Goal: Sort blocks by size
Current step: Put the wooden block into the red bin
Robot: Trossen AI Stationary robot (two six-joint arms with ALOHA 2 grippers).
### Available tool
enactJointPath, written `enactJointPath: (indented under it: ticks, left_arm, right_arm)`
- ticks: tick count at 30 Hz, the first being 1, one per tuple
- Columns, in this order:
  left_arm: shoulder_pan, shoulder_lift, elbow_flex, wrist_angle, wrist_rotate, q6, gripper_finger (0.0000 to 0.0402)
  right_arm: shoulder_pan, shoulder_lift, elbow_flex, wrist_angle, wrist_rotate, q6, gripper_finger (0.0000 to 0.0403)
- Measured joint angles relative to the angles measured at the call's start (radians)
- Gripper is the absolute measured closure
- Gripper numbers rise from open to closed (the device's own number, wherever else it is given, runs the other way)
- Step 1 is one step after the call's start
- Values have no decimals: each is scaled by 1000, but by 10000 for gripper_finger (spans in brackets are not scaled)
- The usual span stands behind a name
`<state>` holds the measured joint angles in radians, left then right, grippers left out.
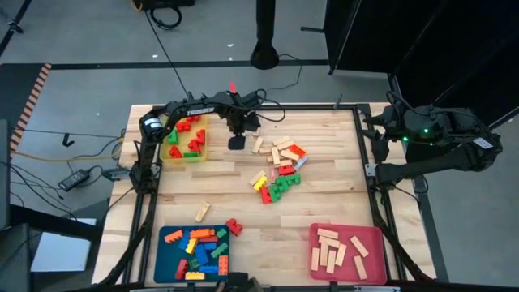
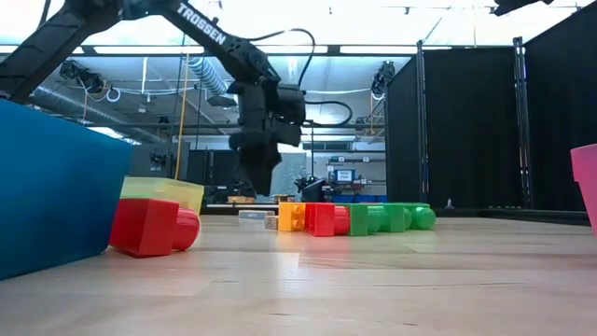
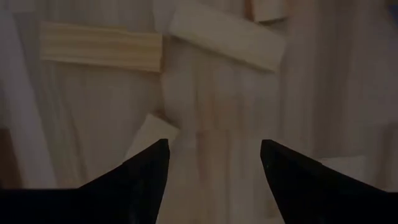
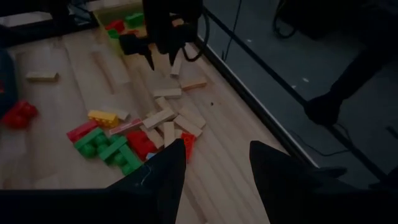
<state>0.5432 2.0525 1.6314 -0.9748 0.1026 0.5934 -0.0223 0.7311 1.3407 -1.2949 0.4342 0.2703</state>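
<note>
fingers (image 3: 144, 174) of left gripper (image 1: 236, 143) spread open, empty, above pale wooden bars (image 1: 274, 148) beside bright studded bricks (image 1: 274, 186)

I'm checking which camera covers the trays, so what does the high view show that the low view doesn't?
Only the high view shows the pink tray's wooden bars, the blue tray's bricks, the lone wooden bar on the table, and the right gripper parked off the table's right edge. Only the low view shows the room's ceiling lights. Both show the left gripper, open above the table beside the central pile of blocks, the yellow tray, and the red brick by the blue tray.
</note>
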Motion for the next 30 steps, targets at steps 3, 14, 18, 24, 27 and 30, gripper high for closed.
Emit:
enactJointPath:
  ticks: [3, 14, 18, 24, 27, 30]
  left_arm:
    - [14, 0, -33, 54, -44, 39, 142]
    - [86, 0, -48, 141, -27, 102, 143]
    - [103, 0, -65, 161, -7, 103, 146]
    - [103, 1, -116, 161, -21, 108, 163]
    - [103, 1, -111, 175, -26, 104, 170]
    - [103, 1, -111, 170, -45, 79, 179]
  right_arm:
    - [0, 0, 0, 0, 16, 0, 211]
    - [0, 0, 0, 18, 49, 0, 211]
    - [0, 0, 0, 31, 103, -7, 211]
    - [0, 0, 0, 31, 150, -10, 211]
    - [0, 0, 0, 32, 150, -9, 211]
    - [0, 0, 0, 44, 150, 5, 211]
